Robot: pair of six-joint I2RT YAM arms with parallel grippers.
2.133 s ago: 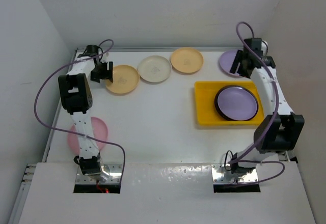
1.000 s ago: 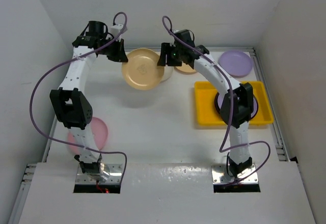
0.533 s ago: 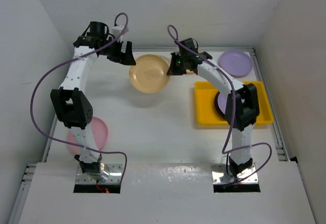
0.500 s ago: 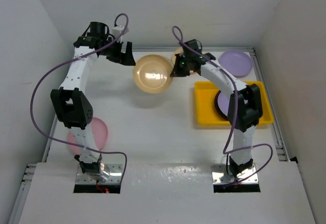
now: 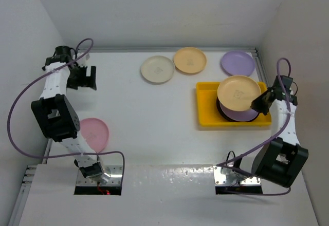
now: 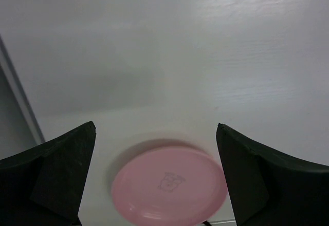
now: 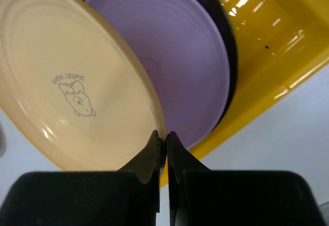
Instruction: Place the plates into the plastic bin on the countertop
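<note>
Pink plate (image 5: 95, 133) lies nearest, flat on the white table (image 5: 154, 118) at about 8 o'clock, close to the left arm's lower links. In the left wrist view it sits right side up between the two dark fingers, well below them and untouched.

Across at about 3 o'clock stands the yellow bin (image 5: 205, 108), its long side running left to right. Inside it rests a dark plate (image 5: 221, 112) with a lilac plate (image 5: 241, 115) stacked in it. Over that stack is an orange plate (image 5: 237, 91), held by the right gripper (image 7: 166, 141), whose jaws are pinched tight on the rim at the plate's 4 o'clock edge. The wrist view shows this plate tilted, face up, a small printed figure at its centre, covering only the left part of the lilac one. Whether its lower edge touches the stack I cannot tell.

Further back at about 10 o'clock, the left gripper (image 5: 91, 78) hangs over bare table with its jaws spread wide and nothing between them.

Farthest, along the back wall from 12 to 2 o'clock, three more plates lie flat in a row and apart from one another: a cream plate (image 5: 157, 69), a second orange plate (image 5: 189, 60), and a second lilac plate (image 5: 237, 63) just behind the bin's far right corner.
</note>
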